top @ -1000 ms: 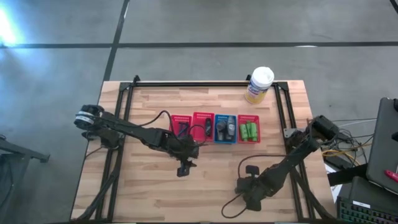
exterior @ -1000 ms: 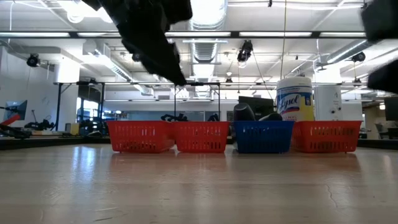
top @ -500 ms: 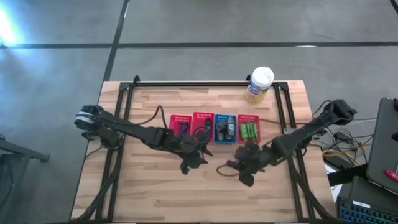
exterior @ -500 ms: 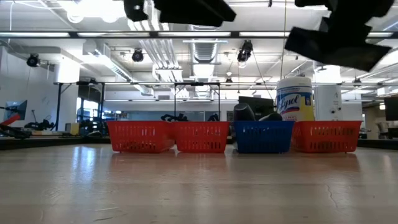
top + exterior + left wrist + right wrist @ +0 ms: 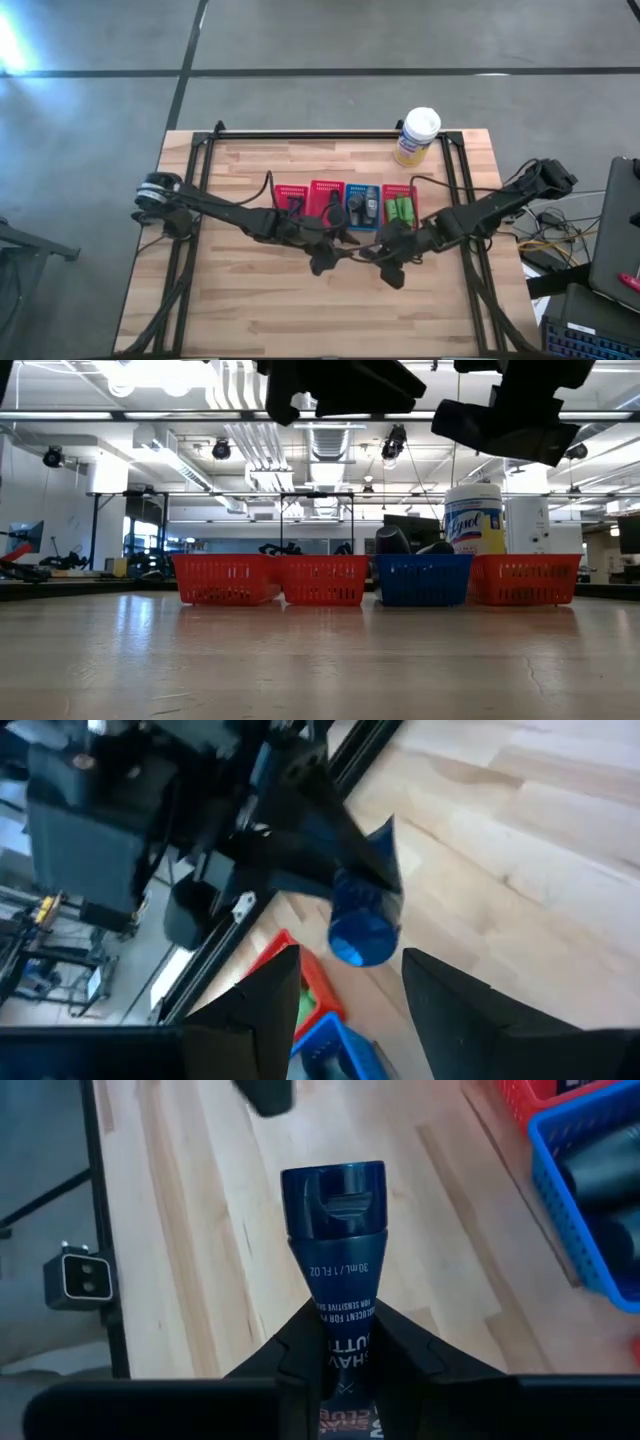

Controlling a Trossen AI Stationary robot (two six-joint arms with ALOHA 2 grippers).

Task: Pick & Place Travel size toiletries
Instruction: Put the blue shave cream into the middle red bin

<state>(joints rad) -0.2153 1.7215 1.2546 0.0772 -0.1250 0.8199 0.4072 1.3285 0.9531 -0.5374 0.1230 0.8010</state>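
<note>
Just in front of the row of red and blue baskets (image 5: 346, 205), above bare table (image 5: 240, 300), the right gripper (image 5: 346, 1342) is clamped on a small dark-blue-capped shave tube (image 5: 338, 1230), cap pointing away from the wrist. The left gripper (image 5: 348, 982) hovers close beside it with fingers apart, facing that tube (image 5: 363, 920). Green bottles (image 5: 401, 210) lie in the rightmost red basket, near the yellow wipes canister (image 5: 416, 136).

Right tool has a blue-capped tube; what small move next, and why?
Probably hold it still while the left tool moves in to take it. The right tool is shut on the blue-capped tube, above bare wood. The left tool is open nearby.
</note>
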